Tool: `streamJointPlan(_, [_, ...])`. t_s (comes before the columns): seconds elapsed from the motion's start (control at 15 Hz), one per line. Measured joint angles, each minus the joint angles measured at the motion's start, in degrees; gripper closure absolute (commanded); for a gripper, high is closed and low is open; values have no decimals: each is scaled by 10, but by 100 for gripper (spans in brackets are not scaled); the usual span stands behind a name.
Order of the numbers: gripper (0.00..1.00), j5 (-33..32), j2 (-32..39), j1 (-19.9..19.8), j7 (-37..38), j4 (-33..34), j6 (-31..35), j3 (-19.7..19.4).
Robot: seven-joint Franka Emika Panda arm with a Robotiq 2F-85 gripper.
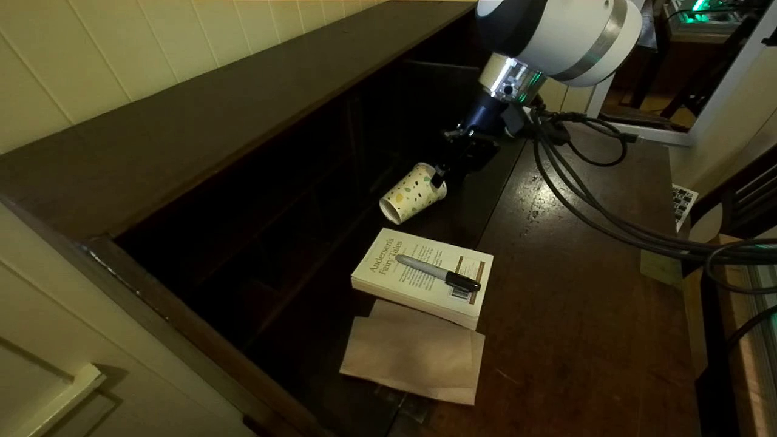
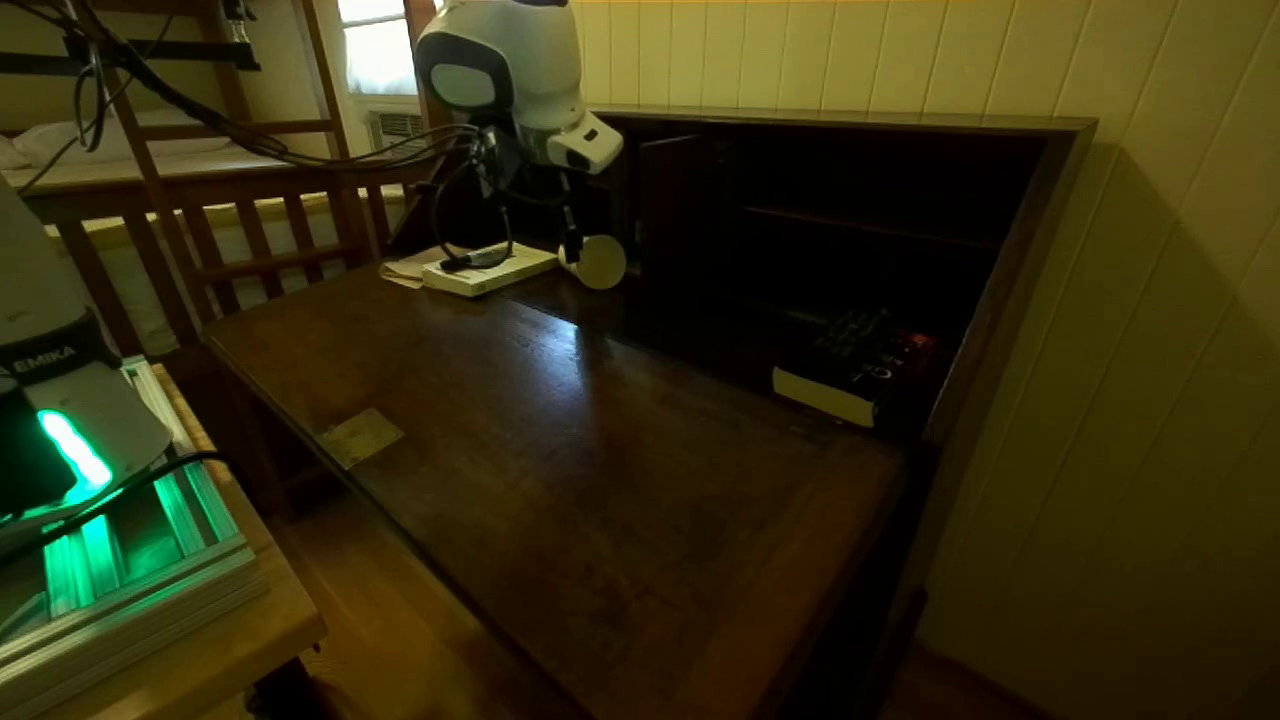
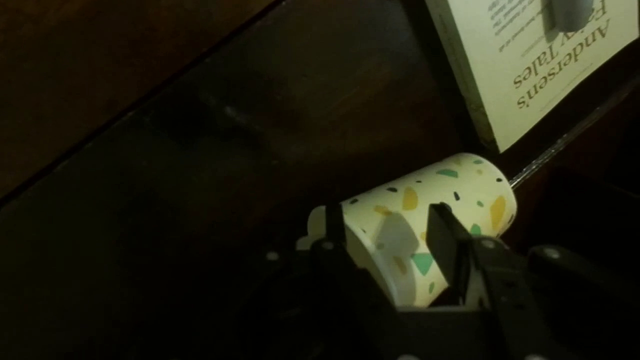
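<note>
A pale paper cup with green, yellow and black specks lies on its side near the back of the dark desk; it shows in both exterior views [image 1: 410, 195] [image 2: 602, 263] and in the wrist view [image 3: 465, 200]. My gripper [image 3: 385, 220] is partly open at the cup's rim end. One finger stands in front of the cup's mouth, the other over its outer side, with a gap between the pads. I cannot tell whether either finger touches the cup. In an exterior view the gripper [image 1: 442, 175] overlaps the cup's upper end. A finger's shadow falls on the cup.
A cream book [image 1: 382, 276] with a grey marker [image 1: 425, 266] on it lies beside the cup. Brown paper [image 1: 413, 352] lies past the book. Dark shelves [image 1: 291, 200] rise along the back. A thick dark book [image 2: 825, 395] lies at the far end. Cables [image 1: 583, 188] hang from the arm.
</note>
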Motion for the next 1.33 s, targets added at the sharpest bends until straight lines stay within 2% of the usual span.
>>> streamJointPlan(0.2, [0,0,-5,0,-19,1,7,0])
streamJointPlan(0.53, [0,22,-7,0,-48,1,41,8])
streamJointPlan(0.87, [0,122,8,0,-84,16,83,38])
streamJointPlan(1.0, [25,163,20,0,-94,30,94,47])
streamJointPlan(1.33, [61,234,59,0,-115,69,108,58])
